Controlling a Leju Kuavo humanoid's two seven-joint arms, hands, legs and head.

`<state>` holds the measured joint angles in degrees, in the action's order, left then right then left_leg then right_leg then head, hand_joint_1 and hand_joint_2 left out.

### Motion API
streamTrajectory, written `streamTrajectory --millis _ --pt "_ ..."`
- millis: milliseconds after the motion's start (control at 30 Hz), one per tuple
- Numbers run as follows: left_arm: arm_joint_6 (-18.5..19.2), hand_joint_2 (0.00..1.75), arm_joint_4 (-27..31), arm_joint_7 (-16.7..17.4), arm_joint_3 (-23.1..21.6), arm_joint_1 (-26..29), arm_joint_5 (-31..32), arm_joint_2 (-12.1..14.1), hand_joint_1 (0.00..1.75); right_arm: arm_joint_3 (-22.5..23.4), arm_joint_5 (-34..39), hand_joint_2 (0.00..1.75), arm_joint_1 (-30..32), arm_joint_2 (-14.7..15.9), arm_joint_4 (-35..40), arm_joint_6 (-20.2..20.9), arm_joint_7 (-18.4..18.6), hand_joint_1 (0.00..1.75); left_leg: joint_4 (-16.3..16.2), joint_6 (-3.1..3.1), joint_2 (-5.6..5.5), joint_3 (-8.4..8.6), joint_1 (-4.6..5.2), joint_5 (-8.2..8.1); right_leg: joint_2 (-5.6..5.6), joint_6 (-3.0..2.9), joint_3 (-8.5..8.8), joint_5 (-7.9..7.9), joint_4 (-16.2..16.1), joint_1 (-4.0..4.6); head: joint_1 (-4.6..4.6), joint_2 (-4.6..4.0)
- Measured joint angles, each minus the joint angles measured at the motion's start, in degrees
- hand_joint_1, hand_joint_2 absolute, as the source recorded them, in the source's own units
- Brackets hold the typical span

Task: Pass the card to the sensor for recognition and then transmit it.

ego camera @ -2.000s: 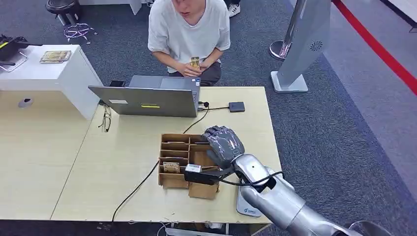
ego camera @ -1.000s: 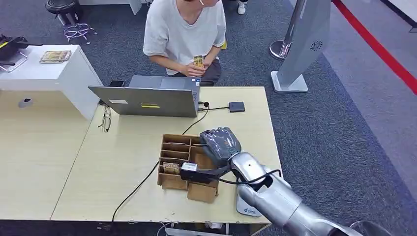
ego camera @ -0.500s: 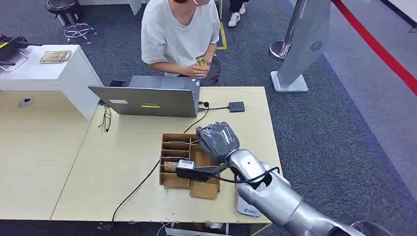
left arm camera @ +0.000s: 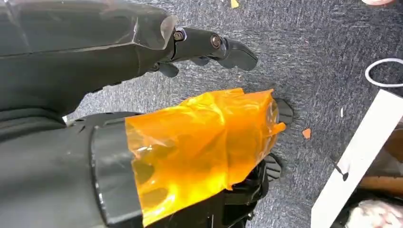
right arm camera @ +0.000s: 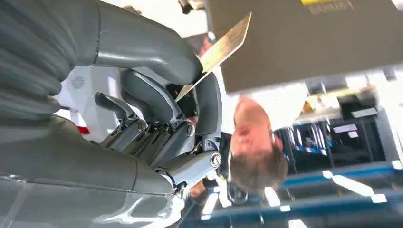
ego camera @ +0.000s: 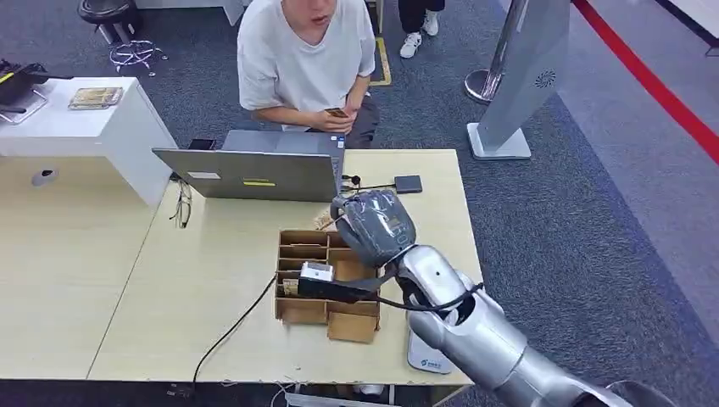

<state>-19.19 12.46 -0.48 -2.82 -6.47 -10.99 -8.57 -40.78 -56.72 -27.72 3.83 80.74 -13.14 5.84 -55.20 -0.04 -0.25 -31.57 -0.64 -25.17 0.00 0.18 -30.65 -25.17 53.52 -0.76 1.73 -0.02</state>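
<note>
The right hand (ego camera: 376, 227) hovers above the far end of the cardboard organizer (ego camera: 327, 286) on the table (ego camera: 212, 254), its thumb and fingers (right arm camera: 209, 102) pinching the card (right arm camera: 221, 47) (a thin tan one, tilted, most of it jutting free past the fingertips). From the head view a corner of the card (ego camera: 322, 221) peeks out just beyond the hand, toward the laptop (ego camera: 254, 174). Farther past the fingers lies the small dark sensor (ego camera: 408, 184), well apart from them on its cable. Across the table a person (ego camera: 301, 59) sits holding another card. The left hand (left arm camera: 209, 45) hangs over grey carpet, its fingers extended and holding nothing.
</note>
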Motion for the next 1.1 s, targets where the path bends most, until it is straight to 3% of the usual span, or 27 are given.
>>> streamTrajectory --millis 500,1100 --pt "0.0 0.00 0.0 -0.8 1.3 0.4 -0.2 0.0 0.00 2.1 1.2 1.75 0.9 1.1 11.9 -2.9 -2.3 1.75 0.0 0.00 0.00 -0.01 0.00 0.00 0.00 0.00 -0.01 0.00 0.0 0.00 0.02 0.00" --pt "0.0 0.00 0.0 -0.8 2.0 0.4 0.3 0.0 0.00 2.3 1.9 1.75 1.8 1.5 15.8 -3.8 -3.4 1.75 0.0 0.00 0.00 -0.01 0.00 0.00 0.00 0.00 -0.01 0.00 0.0 0.00 0.00 0.00"
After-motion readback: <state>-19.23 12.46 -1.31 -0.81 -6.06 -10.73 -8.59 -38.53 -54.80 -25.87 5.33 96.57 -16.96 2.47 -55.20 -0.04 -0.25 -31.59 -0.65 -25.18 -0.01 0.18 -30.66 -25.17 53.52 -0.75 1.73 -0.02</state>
